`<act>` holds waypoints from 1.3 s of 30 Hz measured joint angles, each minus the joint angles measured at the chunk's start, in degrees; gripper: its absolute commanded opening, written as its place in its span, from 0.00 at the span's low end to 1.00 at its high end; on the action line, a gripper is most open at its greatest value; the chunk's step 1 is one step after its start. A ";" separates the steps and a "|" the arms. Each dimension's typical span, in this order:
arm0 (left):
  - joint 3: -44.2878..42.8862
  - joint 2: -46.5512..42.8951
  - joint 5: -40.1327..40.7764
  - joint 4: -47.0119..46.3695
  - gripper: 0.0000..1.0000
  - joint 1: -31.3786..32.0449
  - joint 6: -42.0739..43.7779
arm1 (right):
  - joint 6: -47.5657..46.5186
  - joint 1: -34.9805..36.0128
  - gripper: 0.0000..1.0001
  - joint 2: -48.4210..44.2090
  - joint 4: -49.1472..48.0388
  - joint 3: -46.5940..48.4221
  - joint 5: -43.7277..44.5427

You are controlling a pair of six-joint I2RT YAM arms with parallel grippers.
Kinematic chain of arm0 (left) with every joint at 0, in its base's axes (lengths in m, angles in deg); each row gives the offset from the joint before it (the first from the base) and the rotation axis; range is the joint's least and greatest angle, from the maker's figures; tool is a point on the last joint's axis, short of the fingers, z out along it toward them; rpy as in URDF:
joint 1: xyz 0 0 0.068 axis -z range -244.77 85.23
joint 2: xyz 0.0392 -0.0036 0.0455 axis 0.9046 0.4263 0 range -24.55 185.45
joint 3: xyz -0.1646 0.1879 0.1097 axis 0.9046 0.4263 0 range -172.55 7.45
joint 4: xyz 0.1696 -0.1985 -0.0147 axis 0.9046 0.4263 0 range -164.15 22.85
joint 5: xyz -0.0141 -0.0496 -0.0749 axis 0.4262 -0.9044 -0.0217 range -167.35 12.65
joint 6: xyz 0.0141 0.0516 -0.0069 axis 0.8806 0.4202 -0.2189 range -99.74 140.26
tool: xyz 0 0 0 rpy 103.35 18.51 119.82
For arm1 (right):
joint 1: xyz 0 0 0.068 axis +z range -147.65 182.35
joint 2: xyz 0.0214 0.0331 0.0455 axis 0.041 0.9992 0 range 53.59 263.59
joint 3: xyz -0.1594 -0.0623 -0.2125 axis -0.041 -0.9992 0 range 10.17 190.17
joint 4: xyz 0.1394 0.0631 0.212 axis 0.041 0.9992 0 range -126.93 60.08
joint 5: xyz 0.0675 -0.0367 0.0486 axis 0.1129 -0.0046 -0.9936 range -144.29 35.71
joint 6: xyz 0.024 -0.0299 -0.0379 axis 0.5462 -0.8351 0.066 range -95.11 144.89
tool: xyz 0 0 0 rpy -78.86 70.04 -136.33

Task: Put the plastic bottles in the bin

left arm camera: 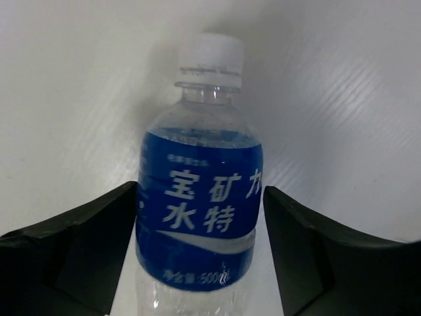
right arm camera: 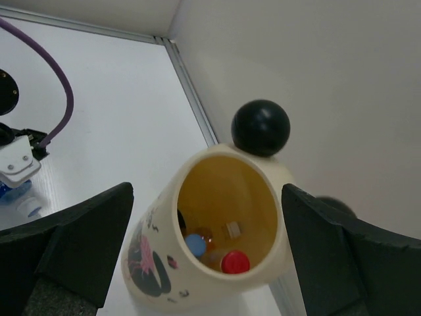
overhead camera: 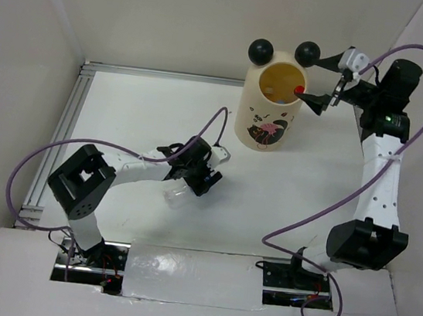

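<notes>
The left gripper (left arm camera: 199, 220) straddles a bottle (left arm camera: 209, 131) lying on the table (overhead camera: 140, 110). One finger (left arm camera: 85, 243) sits at each edge of the blue label. They are level with the bottle's sides, so close that I cannot tell whether they are pressing it or only bracketing it. The bottle's long axis runs straight out from the wrist, between the fingers, with its white cap (left arm camera: 212, 51) pointing away. A squeeze across the body would therefore catch it squarely on its narrow width.

From there the bin (overhead camera: 270, 115) stands well apart, farther back and to the right, upright on the table. The lift probably has to carry the bottle up over a tall rim.

The right gripper (right arm camera: 205, 197) hangs spread and empty just beside that rim, looking down into the yellow inside. A red cap (right arm camera: 235, 262) and a blue cap (right arm camera: 194, 245) lie at the bottom, so some bottles are already in. One black ball (right arm camera: 260, 127) on the rim shows clearly.

The left arm is plainly the nearer one to this bottle. The right arm is the one crowding the bin's mouth, and could get in the way of a drop.
</notes>
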 measured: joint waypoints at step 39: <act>-39.89 -2.67 -3.04 -31.56 0.12 1.88 -4.61 | -29.64 -4.50 0.06 -25.03 36.04 -36.24 9.97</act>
